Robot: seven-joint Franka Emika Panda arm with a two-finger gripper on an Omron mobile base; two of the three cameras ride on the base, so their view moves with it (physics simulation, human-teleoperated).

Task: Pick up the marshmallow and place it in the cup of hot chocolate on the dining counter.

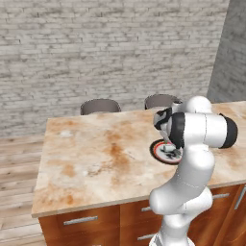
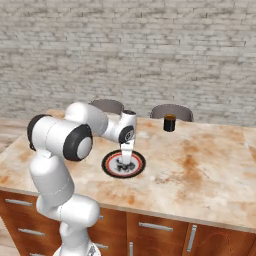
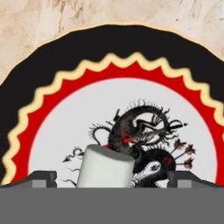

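Note:
The white cylindrical marshmallow lies on its side on a round plate with a black and red rim and a dragon picture. My gripper is open and low over the plate, one dark fingertip on each side of the marshmallow, neither touching it. From the base views the gripper points straight down onto the plate near the middle of the dining counter. The cup of hot chocolate, a small black mug, stands at the counter's far edge, behind and to the right of the plate.
Two grey stools stand behind the counter's far side, before a brick wall. In the left base view my arm covers part of the plate. Bare marbled stone stretches left of the plate.

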